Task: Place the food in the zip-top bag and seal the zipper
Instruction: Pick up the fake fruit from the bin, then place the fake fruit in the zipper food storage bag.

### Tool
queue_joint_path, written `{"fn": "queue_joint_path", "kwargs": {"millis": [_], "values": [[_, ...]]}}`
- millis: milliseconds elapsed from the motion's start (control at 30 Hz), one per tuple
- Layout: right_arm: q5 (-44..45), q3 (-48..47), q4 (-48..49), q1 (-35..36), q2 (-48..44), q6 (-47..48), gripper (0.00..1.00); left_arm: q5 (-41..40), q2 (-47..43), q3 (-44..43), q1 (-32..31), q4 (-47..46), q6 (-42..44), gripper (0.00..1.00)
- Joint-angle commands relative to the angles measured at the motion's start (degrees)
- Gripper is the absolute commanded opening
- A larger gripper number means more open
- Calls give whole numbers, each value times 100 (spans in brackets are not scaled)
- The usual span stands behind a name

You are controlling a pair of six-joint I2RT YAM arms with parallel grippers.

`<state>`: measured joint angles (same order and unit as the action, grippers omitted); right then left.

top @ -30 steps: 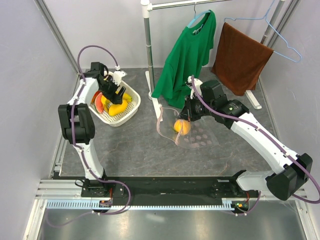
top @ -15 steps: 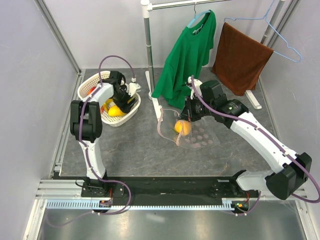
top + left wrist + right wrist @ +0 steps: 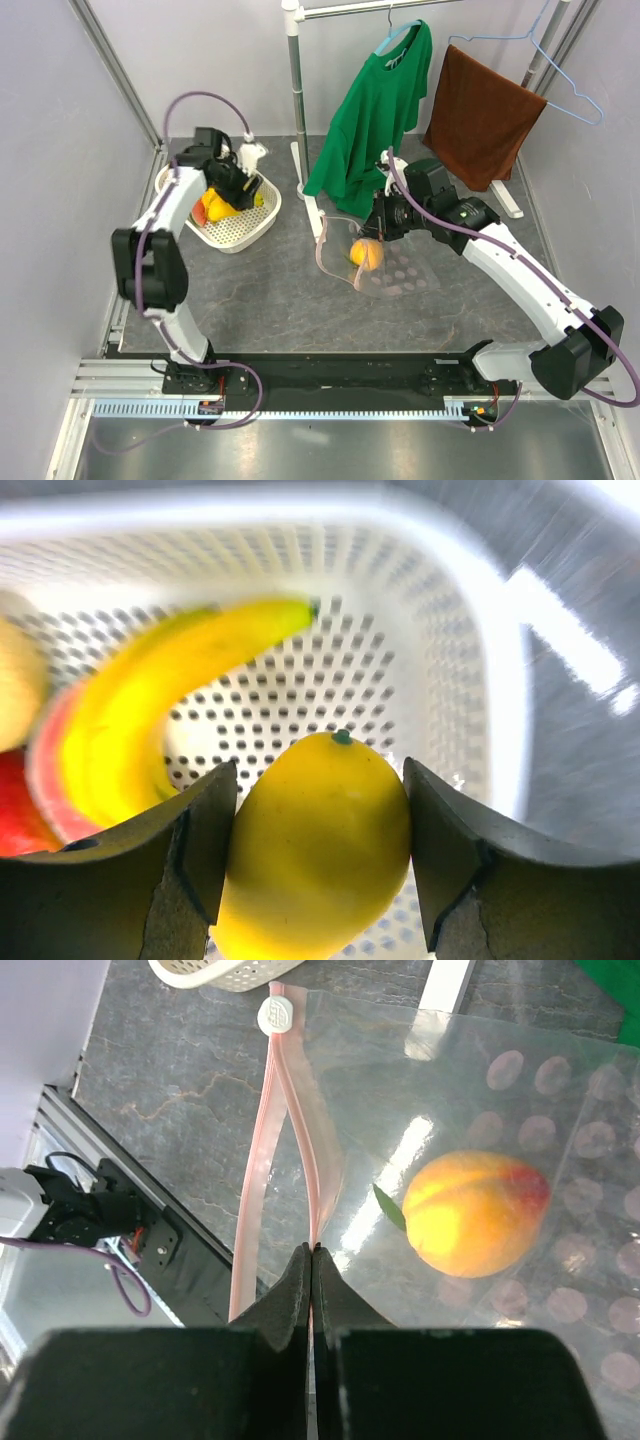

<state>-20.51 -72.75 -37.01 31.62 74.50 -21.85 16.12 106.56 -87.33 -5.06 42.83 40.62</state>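
Left jaws clamped on lemon (image 3: 320,855) inside basket (image 3: 490,680), right jaws pinching one edge of bag's open mouth.

This is looking like a robotics lab cell: grey panels (image 3: 50,120) on aluminium profiles (image 3: 120,77) are enclosing the table (image 3: 280,300), two robot arms (image 3: 520,270) are standing on a black rail (image 3: 330,372), and beyond the right gripper (image 3: 368,232) a rack (image 3: 296,100) is holding a green T-shirt (image 3: 375,110) and a brown towel (image 3: 480,115).
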Motion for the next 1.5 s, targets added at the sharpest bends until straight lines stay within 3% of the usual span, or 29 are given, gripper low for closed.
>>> {"fn": "queue_joint_path", "kwargs": {"millis": [0,67,133,167,200,267,333,400,533,767,900,967,1033,1100,1367,1467], "values": [[-356,-72,151,-103,-58,-302,0,1935,-1564,-408,207,-284,-1291,39],[-436,-116,151,-147,-23,-399,0,3240,-2084,-23,216,-528,-1983,39],[-594,-143,186,-208,-14,-469,0,3948,-3003,982,190,-1904,-2853,38],[-673,-143,203,-217,12,-531,0,4282,-3314,1433,137,-2597,-3963,37],[-769,-143,238,-235,29,-549,0,4320,-3692,1882,-55,-4231,-4479,37],[-1015,-152,291,-279,64,-610,0,3946,-4510,2938,-441,-5534,-5122,35],[-1339,-152,388,-357,82,-689,0,3549,-4793,3335,-1170,-6318,-5196,34],[-1577,-160,493,-384,100,-794,0,3188,-4891,3337,-1810,-6471,-5231,34],[-2166,-213,625,-446,135,-997,0,2809,-4715,3328,-2569,-6918,-5057,38],[-2642,-231,985,-560,38,-1410,0,2634,-4284,3336,-3194,-7025,-4967,42],[-2835,-161,1161,-700,-32,-1656,0,2238,-4258,3634,-3308,-7157,-5694,45],[-2932,-91,1302,-753,-58,-1849,0,2001,-4284,3749,-3308,-6957,-5924,54],[-2993,-29,1442,-788,-76,-2016,0,2009,-4381,3819,-3308,-6762,-6066,70],[-3081,59,1539,-833,-111,-2113,0,1940,-4556,3864,-3300,-6429,-6031,99],[-3161,261,1777,-885,-234,-2184,0,1325,-5268,3548,-2808,-5225,-5855,99],[-3161,270,1821,-912,-243,-2140,0,852,-5409,3346,-2737,-3920,-5671,90]]}}
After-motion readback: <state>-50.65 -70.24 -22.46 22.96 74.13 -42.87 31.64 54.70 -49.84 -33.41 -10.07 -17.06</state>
